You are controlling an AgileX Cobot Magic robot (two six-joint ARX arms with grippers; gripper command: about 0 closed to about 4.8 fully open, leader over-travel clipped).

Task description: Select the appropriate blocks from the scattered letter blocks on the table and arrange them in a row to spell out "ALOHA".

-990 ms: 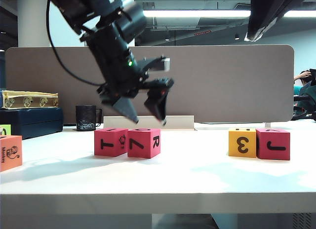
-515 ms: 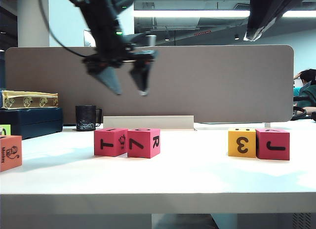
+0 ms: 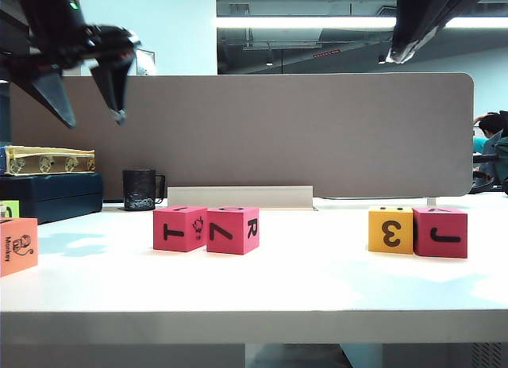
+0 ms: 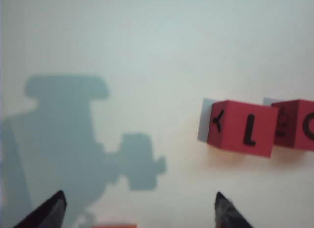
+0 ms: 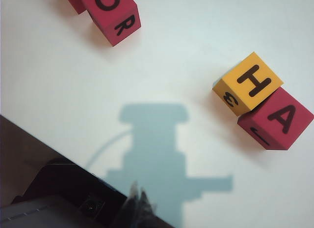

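Observation:
On the white table (image 3: 317, 285) two pink-red blocks touch left of centre, one showing T (image 3: 179, 228), the other 7 and R (image 3: 232, 230). To the right a yellow block (image 3: 390, 230) touches a pink-red J block (image 3: 440, 232). An orange block (image 3: 16, 246) sits at the far left edge. High above the table's left end my left gripper (image 3: 95, 120) hangs open and empty. Its wrist view shows the gripper (image 4: 139, 202), the L-topped pink block (image 4: 240, 128) and its neighbour (image 4: 297, 124). My right gripper (image 5: 139, 194) looks shut and empty, with the yellow H (image 5: 248, 83), pink A (image 5: 275, 119) and pink O (image 5: 114, 13) blocks beyond it.
A grey-brown divider panel (image 3: 317, 130) runs along the back. A black mug (image 3: 140, 189) stands before it, with a dark case (image 3: 48, 195) and a yellow patterned box (image 3: 48, 159) at the back left. A lime-green cube (image 3: 8, 208) peeks out behind the orange block.
My left gripper has risen from just above the pink T and 7 blocks and swung to the far upper left, staying open. No block has moved.

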